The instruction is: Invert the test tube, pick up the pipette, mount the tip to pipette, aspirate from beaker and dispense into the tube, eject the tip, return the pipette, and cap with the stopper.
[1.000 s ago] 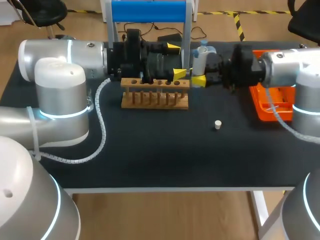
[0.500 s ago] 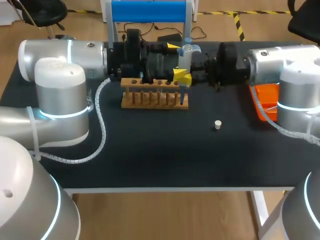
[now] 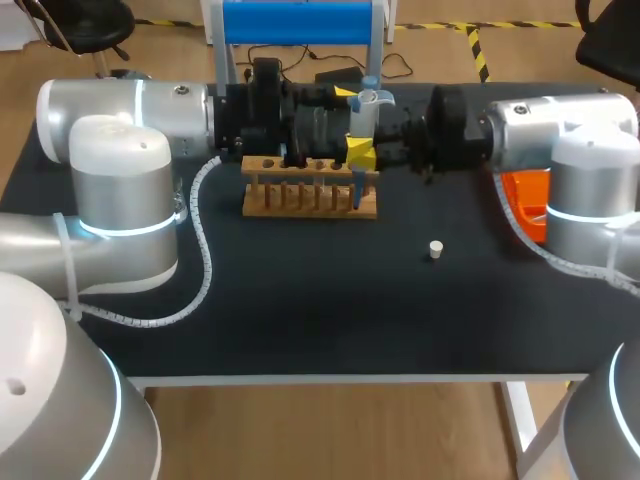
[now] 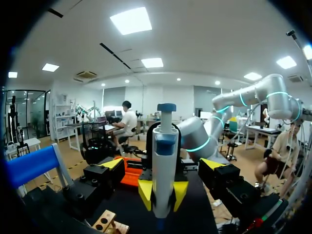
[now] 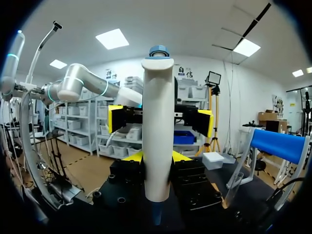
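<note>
The right hand point(image 5: 157, 157) is closed on the pipette point(image 5: 158, 122). Its two yellow fingers press the lower part of the white body from both sides, and the pipette stands upright with the plunger on top. A thin blue tip point(image 5: 155, 214) seems to be mounted at the lower end. The left hand point(image 4: 164, 164) is open, fingers wide apart, and holds nothing. The pipette stands about between them without touching.

In the head view the pipette is above the right end of the wooden rack point(image 3: 310, 190), its tip pointing down at the rack's front side. I cannot make out a test tube in the rack. The white stopper point(image 3: 435, 249) lies alone on the worktop point(image 3: 330, 310), in front of the rack and to its right. An orange tray point(image 3: 522, 195) is further right of the rack, partly hidden by the right arm.

I judge the pipette to be light, stiff and rather smooth plastic, so a firm hold on the body is suitable. The tip is the delicate part: it could bend or fall off if it strikes the rack.
</note>
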{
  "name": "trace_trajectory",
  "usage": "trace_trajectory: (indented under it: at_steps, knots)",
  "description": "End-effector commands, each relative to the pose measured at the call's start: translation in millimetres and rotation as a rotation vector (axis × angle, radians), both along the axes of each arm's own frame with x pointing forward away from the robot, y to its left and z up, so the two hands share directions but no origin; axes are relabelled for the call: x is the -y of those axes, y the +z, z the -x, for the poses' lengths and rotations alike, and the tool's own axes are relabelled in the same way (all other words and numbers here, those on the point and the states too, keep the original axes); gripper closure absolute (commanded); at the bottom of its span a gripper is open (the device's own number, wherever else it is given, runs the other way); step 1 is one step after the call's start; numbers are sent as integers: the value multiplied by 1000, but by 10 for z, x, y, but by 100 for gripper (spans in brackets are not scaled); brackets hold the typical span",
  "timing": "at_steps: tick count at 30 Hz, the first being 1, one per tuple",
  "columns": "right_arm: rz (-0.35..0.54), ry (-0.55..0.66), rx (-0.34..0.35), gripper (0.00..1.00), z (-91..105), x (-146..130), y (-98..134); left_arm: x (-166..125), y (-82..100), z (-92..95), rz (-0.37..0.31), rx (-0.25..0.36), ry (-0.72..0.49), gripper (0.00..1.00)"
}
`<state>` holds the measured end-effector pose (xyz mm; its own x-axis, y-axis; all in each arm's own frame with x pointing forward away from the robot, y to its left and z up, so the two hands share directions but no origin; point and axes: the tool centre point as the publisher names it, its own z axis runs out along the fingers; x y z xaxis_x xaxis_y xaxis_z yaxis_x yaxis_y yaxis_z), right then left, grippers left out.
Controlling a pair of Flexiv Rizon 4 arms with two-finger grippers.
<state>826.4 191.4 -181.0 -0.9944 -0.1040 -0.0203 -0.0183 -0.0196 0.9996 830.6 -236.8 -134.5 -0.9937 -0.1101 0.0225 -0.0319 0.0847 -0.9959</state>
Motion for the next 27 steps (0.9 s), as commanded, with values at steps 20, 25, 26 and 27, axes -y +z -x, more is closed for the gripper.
trace_trajectory:
  at_steps: [20,25,26,27]
  knots:
    - [-10,-12,10,100,-21,-80,9,10,-6,8,2,2,4,100]
    - [-11,-19,14,100,-23,-77,12,10,-6,8,2,2,4,100]
    - [-12,-20,14,100,-24,-77,12,10,-6,8,2,2,4,100]
    - [-11,-20,14,100,-24,-76,12,10,-6,8,2,2,4,100]
